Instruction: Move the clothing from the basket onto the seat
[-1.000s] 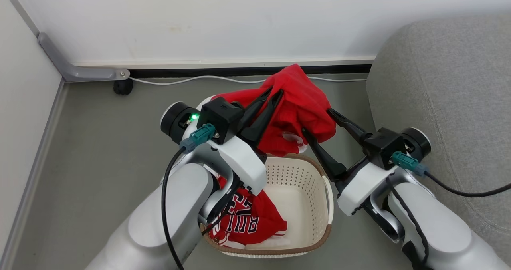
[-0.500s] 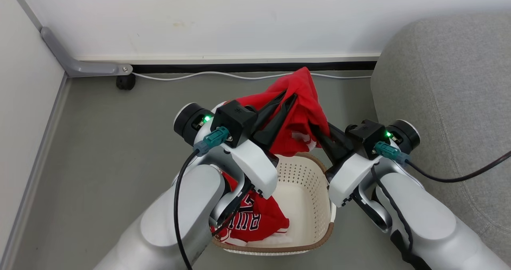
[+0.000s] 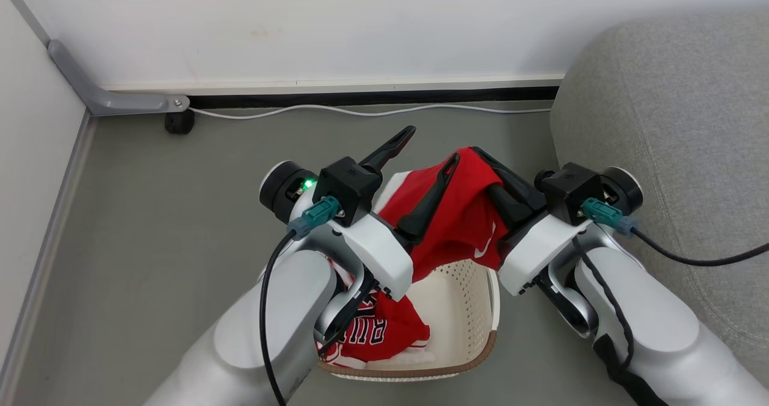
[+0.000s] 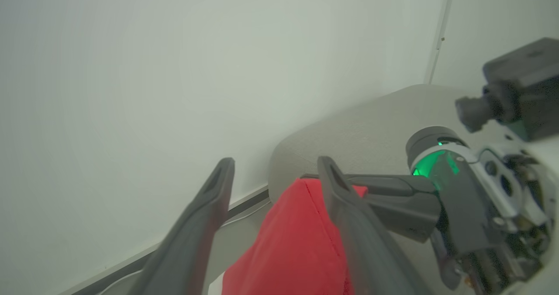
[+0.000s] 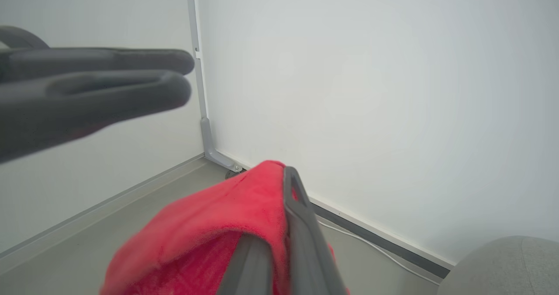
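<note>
The plain red garment (image 3: 462,226) of the clothing hangs over the basket (image 3: 465,286), with my right gripper (image 3: 480,154) shut on its top edge. In the right wrist view the cloth (image 5: 209,221) drapes over that gripper (image 5: 281,179). My left gripper (image 3: 434,143) stands open just left of it, one finger lying against the cloth without pinching it. The left wrist view shows its fingers apart (image 4: 275,164) with the red cloth (image 4: 297,242) low beside the right one. The lettered jersey (image 3: 378,328) lies in the basket under my left forearm. The grey seat (image 3: 661,124) is at the right.
A white wall runs across the far side, with a white cable (image 3: 336,112) along its base. A grey bracket (image 3: 114,101) and a black caster (image 3: 178,122) sit in the left corner. Grey floor (image 3: 180,214) spreads to the basket's left.
My left gripper has opened and let go of the red garment. My right gripper has shut on it. The garment now hangs lower, from the right gripper alone.
</note>
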